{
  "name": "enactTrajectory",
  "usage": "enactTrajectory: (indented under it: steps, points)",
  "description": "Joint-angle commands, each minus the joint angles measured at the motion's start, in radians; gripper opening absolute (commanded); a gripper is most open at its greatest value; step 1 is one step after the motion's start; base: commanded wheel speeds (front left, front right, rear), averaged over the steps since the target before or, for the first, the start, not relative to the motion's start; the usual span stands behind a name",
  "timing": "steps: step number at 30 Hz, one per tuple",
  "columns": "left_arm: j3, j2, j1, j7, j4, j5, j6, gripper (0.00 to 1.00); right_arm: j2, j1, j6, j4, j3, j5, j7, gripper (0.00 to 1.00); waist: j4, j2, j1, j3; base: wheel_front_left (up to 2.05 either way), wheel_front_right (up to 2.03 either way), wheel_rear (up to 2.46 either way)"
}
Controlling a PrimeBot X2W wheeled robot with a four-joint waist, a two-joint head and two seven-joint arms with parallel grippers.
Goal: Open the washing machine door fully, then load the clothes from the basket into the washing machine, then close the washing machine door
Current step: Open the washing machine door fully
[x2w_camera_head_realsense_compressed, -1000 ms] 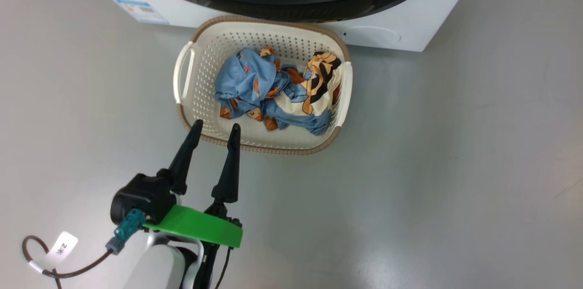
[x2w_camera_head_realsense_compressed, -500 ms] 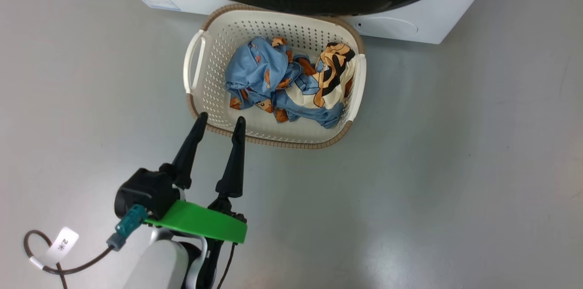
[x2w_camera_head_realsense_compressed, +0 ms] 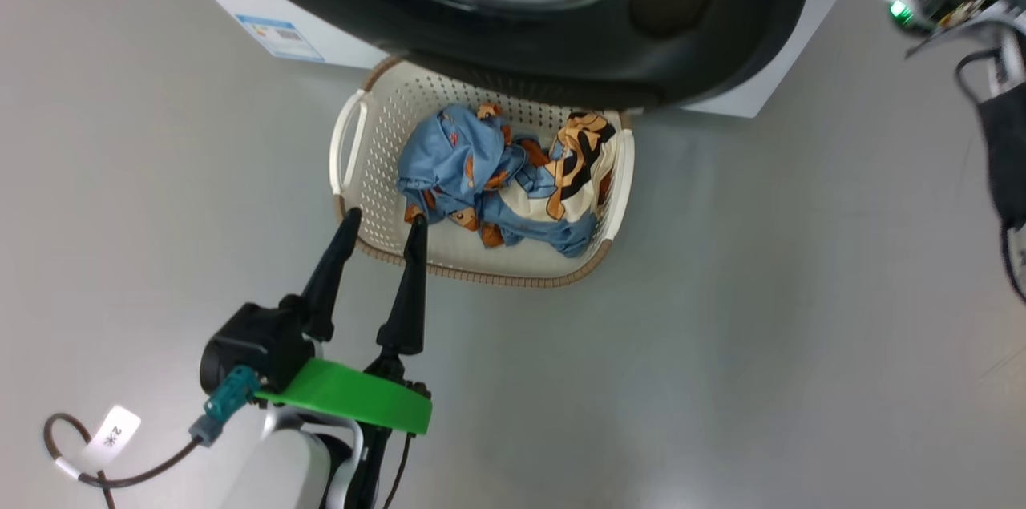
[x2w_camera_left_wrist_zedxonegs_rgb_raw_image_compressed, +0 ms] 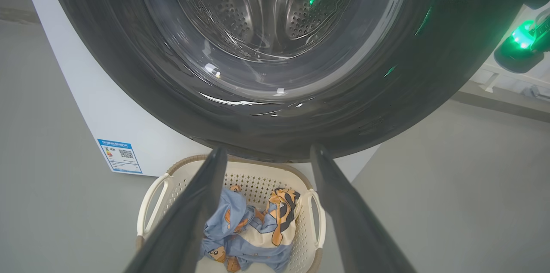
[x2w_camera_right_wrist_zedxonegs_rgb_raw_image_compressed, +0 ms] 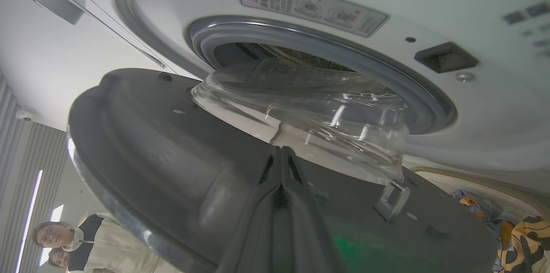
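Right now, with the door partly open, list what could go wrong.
1. The right gripper, shut, only presses the inner face of the washing machine door; it may slip off, leaving the door half open.
2. The door overhangs the basket; it could block the open left gripper reaching the clothes.

Left tool [x2w_camera_head_realsense_compressed: 383, 216] splayed wide, right tool [x2w_camera_right_wrist_zedxonegs_rgb_raw_image_compressed: 281, 151] pinched tight together

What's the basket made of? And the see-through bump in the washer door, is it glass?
The basket looks like stiff cream plastic: smooth, moulded, full of little holes. Its brown rim may be plastic shaped like weave. The door's clear bowl looks like thick glass, shiny with bright reflections, though clear plastic would look similar.
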Motion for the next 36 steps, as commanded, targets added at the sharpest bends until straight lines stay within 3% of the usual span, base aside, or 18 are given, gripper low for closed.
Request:
enactTrajectory:
  steps: [1,36]
  points:
    - [0.036,0.017,0.023,-0.006,-0.015,0.008,0.000,1.00,0.027,0.036,0.002,-0.034,0.023,-0.003,0.019,0.00,-0.005,0.0000,0.0000,-0.018,0.00,0.00,0.00]
    - [0.085,0.017,0.116,-0.006,0.010,0.036,-0.026,1.00,0.102,0.304,0.002,-0.130,0.133,0.009,0.099,0.00,-0.032,0.0000,0.0000,-0.199,0.00,0.00,0.00]
